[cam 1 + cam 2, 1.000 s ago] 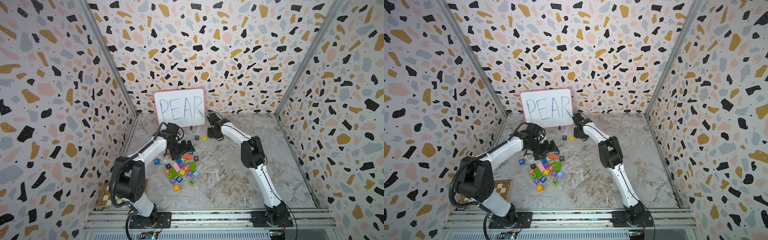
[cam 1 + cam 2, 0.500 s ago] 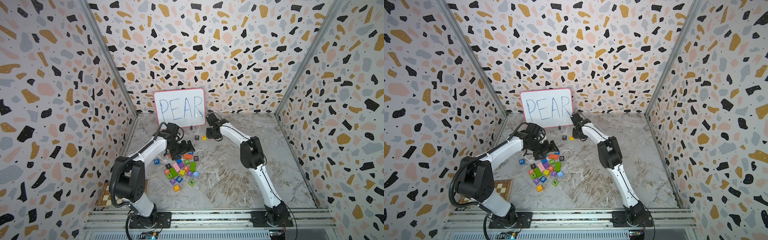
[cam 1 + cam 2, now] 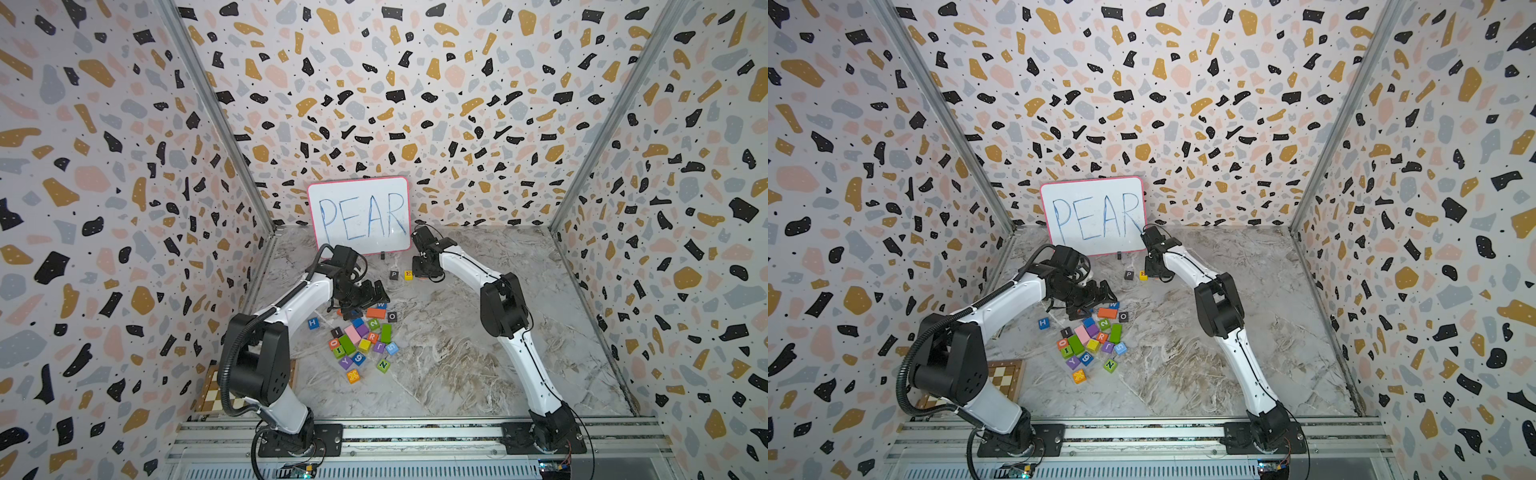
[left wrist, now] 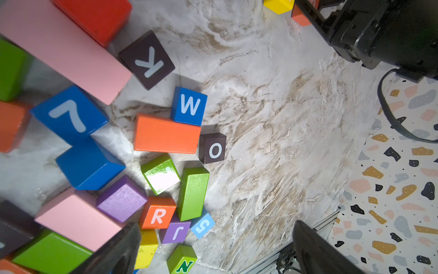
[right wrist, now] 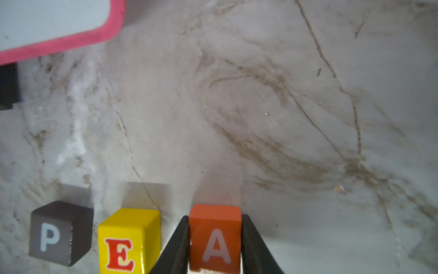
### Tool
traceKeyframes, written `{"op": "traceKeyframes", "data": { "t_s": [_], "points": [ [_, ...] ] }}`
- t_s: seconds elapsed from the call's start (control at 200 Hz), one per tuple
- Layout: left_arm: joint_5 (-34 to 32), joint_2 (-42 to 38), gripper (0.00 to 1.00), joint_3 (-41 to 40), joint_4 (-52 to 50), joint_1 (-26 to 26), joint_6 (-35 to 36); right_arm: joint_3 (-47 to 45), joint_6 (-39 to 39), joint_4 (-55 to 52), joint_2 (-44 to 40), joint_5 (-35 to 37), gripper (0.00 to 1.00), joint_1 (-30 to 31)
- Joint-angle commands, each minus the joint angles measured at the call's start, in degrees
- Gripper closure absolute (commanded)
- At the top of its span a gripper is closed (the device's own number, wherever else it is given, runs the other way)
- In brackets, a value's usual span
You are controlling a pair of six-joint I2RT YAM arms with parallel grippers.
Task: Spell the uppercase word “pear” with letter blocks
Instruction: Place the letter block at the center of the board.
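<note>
The right claw is clamped on the small orange cube with white A, in line beside the yellow cube with red E and the black cube with white P near the marble bench's back. The left claw hangs spread wide above the orange-red cube with white R.

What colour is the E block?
The E block is yellow with a red letter, clearest in the right wrist view.

The P block and E block sit side by side near the whiteboard. The right gripper is just beside them.
</note>
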Motion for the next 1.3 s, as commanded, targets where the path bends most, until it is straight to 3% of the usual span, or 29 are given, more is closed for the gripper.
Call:
{"op": "traceKeyframes", "data": {
  "t_s": [0.0, 0.471, 1.296],
  "points": [
    [0.3, -1.9, 0.01, -0.7, -0.4, 0.3, 0.6, 1.0, 0.6, -2.7, 1.4, -0.2, 0.63, 0.1],
    [0.9, -2.0, 0.01, 0.1, -0.6, 0.3, -0.1, 3.5, 0.7, -4.1, 0.7, -0.1, 0.59, -0.4],
    [1.1, -9.3, 0.01, -2.9, -1.8, 1.0, 0.6, 2.6, -2.8, -5.4, -6.5, 1.3, 0.57, 0.0]
  ]
}}
